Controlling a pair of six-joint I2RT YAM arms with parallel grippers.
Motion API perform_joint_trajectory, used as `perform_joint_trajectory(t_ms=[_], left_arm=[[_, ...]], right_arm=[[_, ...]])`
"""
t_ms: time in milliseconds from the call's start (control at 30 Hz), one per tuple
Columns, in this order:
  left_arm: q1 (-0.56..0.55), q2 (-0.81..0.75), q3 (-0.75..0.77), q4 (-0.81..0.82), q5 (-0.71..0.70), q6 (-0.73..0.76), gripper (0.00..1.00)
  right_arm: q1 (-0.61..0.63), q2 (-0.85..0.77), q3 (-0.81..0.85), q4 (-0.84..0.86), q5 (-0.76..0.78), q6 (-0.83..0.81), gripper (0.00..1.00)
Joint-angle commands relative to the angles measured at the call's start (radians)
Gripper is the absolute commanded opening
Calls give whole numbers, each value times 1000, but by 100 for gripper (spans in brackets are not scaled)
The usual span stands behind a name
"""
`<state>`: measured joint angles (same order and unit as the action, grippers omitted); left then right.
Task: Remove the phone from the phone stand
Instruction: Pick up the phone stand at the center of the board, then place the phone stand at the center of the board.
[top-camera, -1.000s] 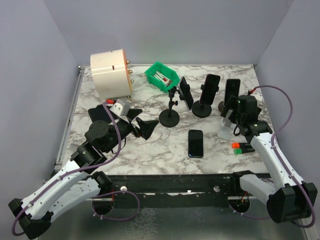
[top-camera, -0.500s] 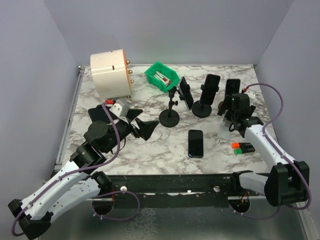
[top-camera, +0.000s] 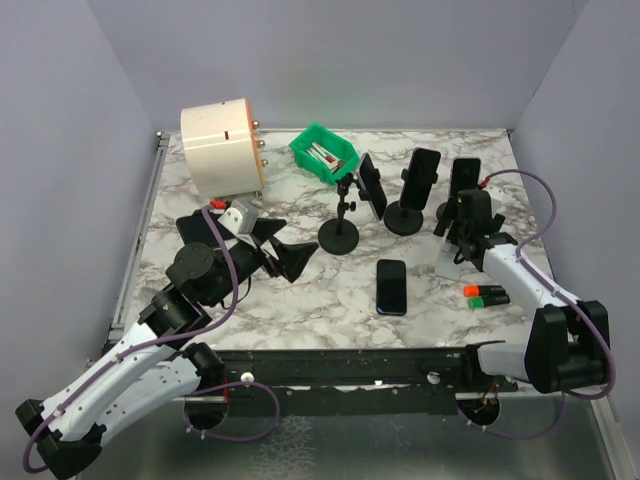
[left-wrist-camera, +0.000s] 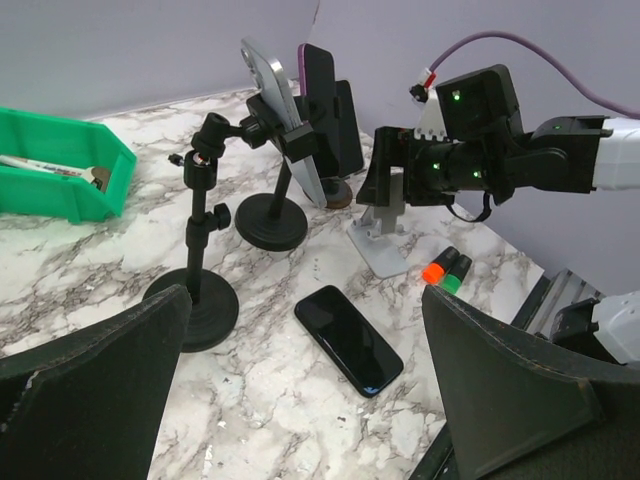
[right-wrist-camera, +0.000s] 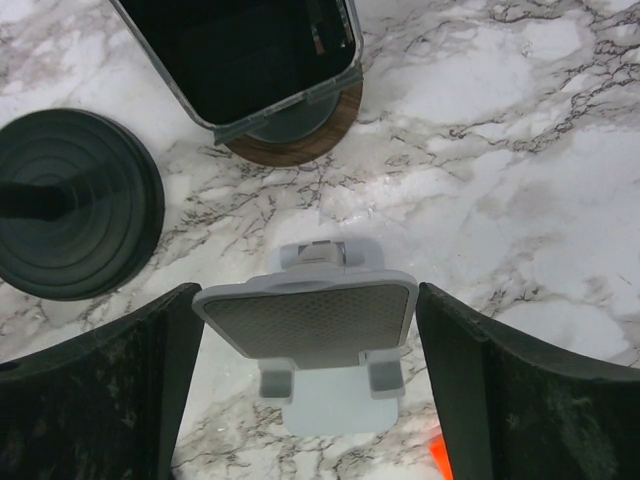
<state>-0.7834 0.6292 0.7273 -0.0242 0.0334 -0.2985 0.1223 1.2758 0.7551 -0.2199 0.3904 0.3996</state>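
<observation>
right claw (right-wrist-camera: 310, 395) spread wide, either side of empty stand (right-wrist-camera: 305, 325) by desk (top-camera: 300, 300) right edge; phone (top-camera: 391, 286) flat, left of it, near front edge. left claw (left-wrist-camera: 300, 395) spread, empty.

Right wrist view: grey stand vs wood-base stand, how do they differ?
Load: the grey stand is empty, its cradle bare; the wood-base stand holds a phone.
Look: the grey stand is pale grey with a flat rectangular foot; the wood-base stand has a round brown foot.
Shared: both stand upright on the marble table, close together.
</observation>
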Motion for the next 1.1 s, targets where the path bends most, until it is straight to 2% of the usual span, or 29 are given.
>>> perform_joint_trajectory(t_ms=[0,200,333,533,667,833,1067], left_arm=[[-6,-12,21,19,23,-10,99],[-9,-7,20,20,33,-15,99],[-11,-9,21,20,42,-19,99],[-15,-21,20,20,37,-19,99],[-16,-31,21,20,39,-21,99],[-16,-45,20,20,33,-21,99],[-16,-69,22,20,20,-12,99]], right_arm=[[-7,19,-26,40,17,-9,87],[-7,-48,-10,-2,21,-18,63],[-7,-121,21,-63,47,-31,53],[-33,-184,133,-172,153,-41,52],[-153,-169,204,-160,129,-53,52],[-275,-34,268,-115,89,-38,50],[-305,225,387,23,127,-54,49]])
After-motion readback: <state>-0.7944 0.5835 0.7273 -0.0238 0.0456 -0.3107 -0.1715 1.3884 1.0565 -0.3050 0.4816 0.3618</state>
